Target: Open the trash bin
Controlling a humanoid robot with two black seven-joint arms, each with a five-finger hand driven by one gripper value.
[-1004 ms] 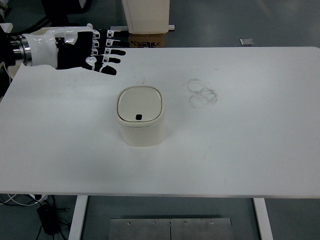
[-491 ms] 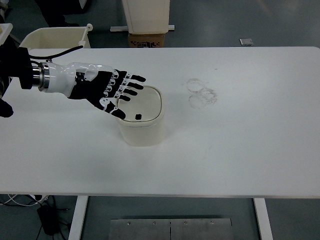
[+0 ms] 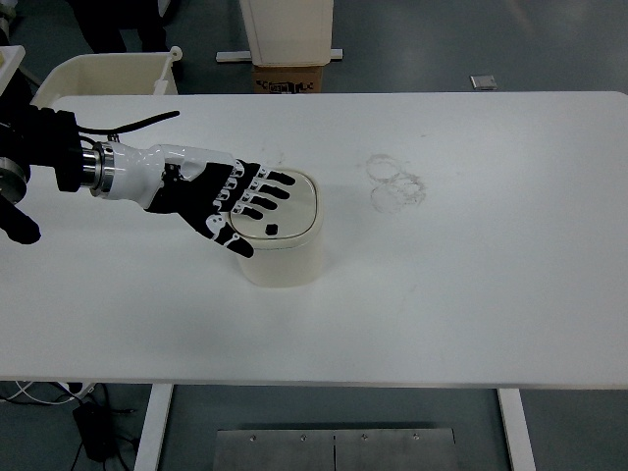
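A small cream trash bin (image 3: 285,257) with a rounded square lid (image 3: 294,211) stands near the middle of the white table (image 3: 471,294). The lid is down, and a small dark button shows near its front edge. My left hand (image 3: 245,201) reaches in from the left and lies flat over the left half of the lid, fingers (image 3: 277,191) spread and holding nothing. Whether the palm touches the lid is unclear. The right arm is out of sight.
Faint ring marks (image 3: 395,184) stain the table right of the bin. Beyond the far edge stand a cream crate (image 3: 103,74), a white container on a cardboard box (image 3: 287,44) and a small grey item on the floor (image 3: 484,82).
My left hand has swept from the table's far left corner down and right, arriving over the bin's lid. The bin has stayed in place with its lid down.
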